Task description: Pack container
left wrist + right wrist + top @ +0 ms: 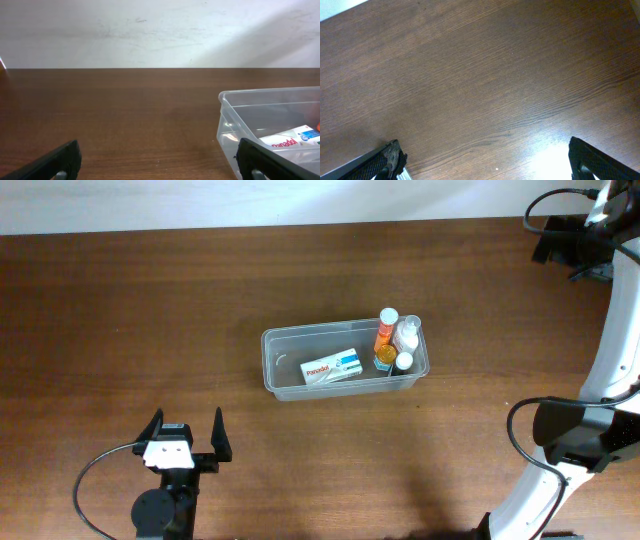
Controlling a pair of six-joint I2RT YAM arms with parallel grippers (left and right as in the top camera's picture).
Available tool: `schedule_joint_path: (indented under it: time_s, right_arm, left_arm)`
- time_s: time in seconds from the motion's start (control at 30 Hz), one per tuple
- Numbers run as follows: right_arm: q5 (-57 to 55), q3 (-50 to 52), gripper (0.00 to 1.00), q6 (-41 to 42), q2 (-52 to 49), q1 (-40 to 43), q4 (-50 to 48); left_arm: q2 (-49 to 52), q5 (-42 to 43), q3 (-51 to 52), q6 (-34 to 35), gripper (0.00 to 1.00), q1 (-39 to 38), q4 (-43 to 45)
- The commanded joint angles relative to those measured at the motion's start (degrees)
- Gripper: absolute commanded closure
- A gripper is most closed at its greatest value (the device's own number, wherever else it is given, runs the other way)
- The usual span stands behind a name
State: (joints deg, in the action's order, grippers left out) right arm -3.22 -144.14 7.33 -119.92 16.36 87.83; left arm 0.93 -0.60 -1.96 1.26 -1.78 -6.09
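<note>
Our clear, round-cornered container [284,372] holds a Panadol box [332,367] and bottles [408,332]; left pincer [186,430] and right pincer [484,150] spread wide.

Overhead looks straight down; left wrist low and level — both share the container [320,329]; right wrist faces the table [480,90]

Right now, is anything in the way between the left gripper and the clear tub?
Nothing visible. Only bare wooden table lies between the open left gripper and the clear container.
</note>
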Motion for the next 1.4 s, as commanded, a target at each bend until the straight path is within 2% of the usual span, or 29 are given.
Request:
schedule_joint_path:
  time_s: [0.0, 0.17, 0.43, 0.57, 0.73, 0.83, 1.0, 1.13, 1.37]
  right_arm:
    - [-0.5, -1.0, 0.02, 0.2, 4.2, -0.4, -0.2]
    - [-0.5, -1.0, 0.02, 0.2, 12.5, -3.0, -0.2]
    - [-0.5, 3.7, 0.02, 0.2, 28.5, -14.0, -0.2]
    - [-0.5, 14.5, 0.02, 0.2, 39.2, -20.5, -0.2]
    - [-1.3, 32.5, 0.02, -1.9, 53.1, -20.6, -0.5]
    - [-1.4, 44.0, 0.02, -2.0, 61.7, -19.5, -9.2]
    - [-1.3, 72.0, 0.02, -2.0, 80.3, -16.6, -40.0]
    - [-0.1, 91.1, 0.02, -2.4, 91.8, -16.3, -59.1]
    - [1.3, 117.6, 0.02, -2.6, 107.5, -16.3, -80.5]
  left_arm:
    - [-0.6, 0.2, 0.9, -0.9, 0.01, -0.2, 0.4]
    - [-0.6, 0.2, 0.9, -0.9, 0.01, -0.2, 0.4]
    - [-0.6, 0.2, 0.9, -0.9, 0.01, -0.2, 0.4]
    - [-0.6, 0.2, 0.9, -0.9, 0.01, -0.2, 0.4]
    - [-0.6, 0.2, 0.9, -0.9, 0.01, -0.2, 0.4]
    - [-0.6, 0.2, 0.9, -0.9, 0.01, -0.2, 0.4]
    - [-0.6, 0.2, 0.9, -0.9, 0.01, -0.2, 0.4]
    - [-0.6, 0.2, 0.9, -0.9, 0.01, -0.2, 0.4]
    - [-0.6, 0.3, 0.9, -0.9, 0.01, -0.2, 0.4]
